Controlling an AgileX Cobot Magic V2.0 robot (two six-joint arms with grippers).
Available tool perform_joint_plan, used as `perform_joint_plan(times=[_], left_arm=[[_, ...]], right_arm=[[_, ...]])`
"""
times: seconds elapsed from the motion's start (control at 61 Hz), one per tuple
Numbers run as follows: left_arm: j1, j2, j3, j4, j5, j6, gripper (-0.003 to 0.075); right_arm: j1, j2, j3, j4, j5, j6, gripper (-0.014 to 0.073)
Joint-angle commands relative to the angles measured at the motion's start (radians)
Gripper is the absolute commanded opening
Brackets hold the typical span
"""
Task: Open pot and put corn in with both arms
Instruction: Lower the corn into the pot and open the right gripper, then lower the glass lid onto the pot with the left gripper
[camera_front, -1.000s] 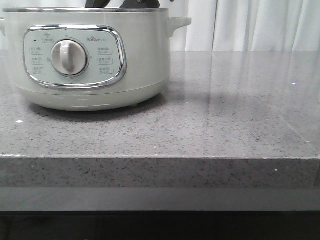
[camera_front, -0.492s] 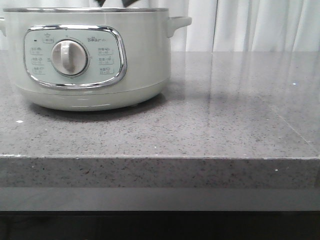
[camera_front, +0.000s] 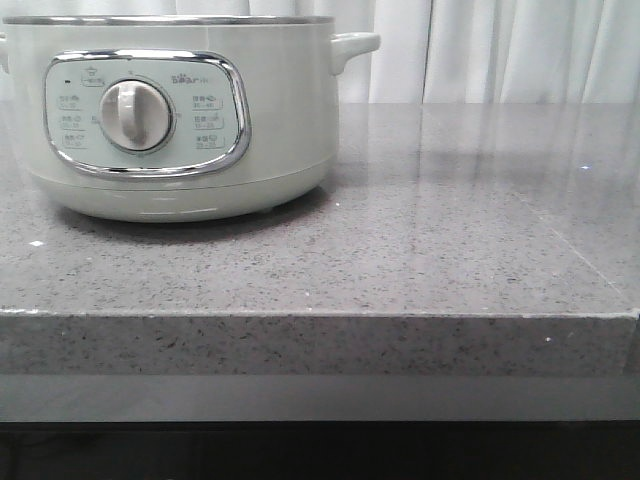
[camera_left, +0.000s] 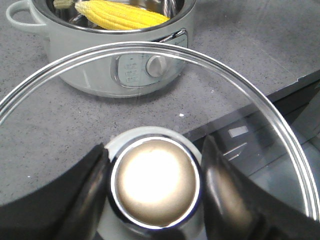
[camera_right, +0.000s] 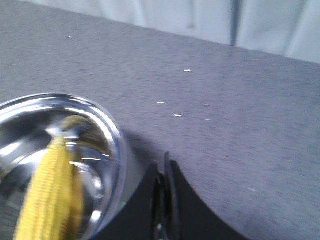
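The pale grey-green pot (camera_front: 170, 110) stands at the left of the grey counter, lidless; it also shows in the left wrist view (camera_left: 120, 55) and the right wrist view (camera_right: 117, 150). The yellow corn (camera_left: 122, 15) lies inside it and also shows in the right wrist view (camera_right: 52, 195). My left gripper (camera_left: 155, 182) is shut on the round metal knob (camera_left: 155, 180) of the glass lid (camera_left: 260, 105), held in the air away from the pot. My right gripper (camera_right: 164, 195) is shut and empty, above the counter just beside the pot's rim. Neither gripper shows in the front view.
The grey speckled counter (camera_front: 450, 230) stretches to the right of the pot, with its front edge (camera_front: 320, 315) near the camera. White curtains (camera_front: 500, 50) hang behind. In the left wrist view the counter's edge (camera_left: 280, 90) drops off to a dark area.
The dark arm parts seen above the pot's rim in the front view have lifted out of view. The pot has shifted very slightly.
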Motion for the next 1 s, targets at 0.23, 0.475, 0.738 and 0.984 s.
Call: perform_joint_plan(times=[0.23,0.475,0.738,0.984], left_arm=[[-0.007,0.247,-0.159,-0.029,-0.233,-0.012,0.0221],[-0.007,0.527,-0.368,-0.029,-0.248,0.047,0.0221],[-0.007,0.842,-0.663,-0.027,-0.246,0.047,0.0221],[-0.007,1.058,-0.874,-0.027,-0.237,0.047,0.0221]], right_arm=[[-0.054,-0.372,0.382,-0.092,-0.197,-0.055,-0.0069],[-0.054,-0.687,0.737,-0.092,-0.355,-0.057,-0.0069],[-0.054,-0.962,1.046,-0.092,-0.406,-0.057,-0.0069],[-0.054,-1.227,1.254,-0.092,-0.447,-0.057,-0.0069]])
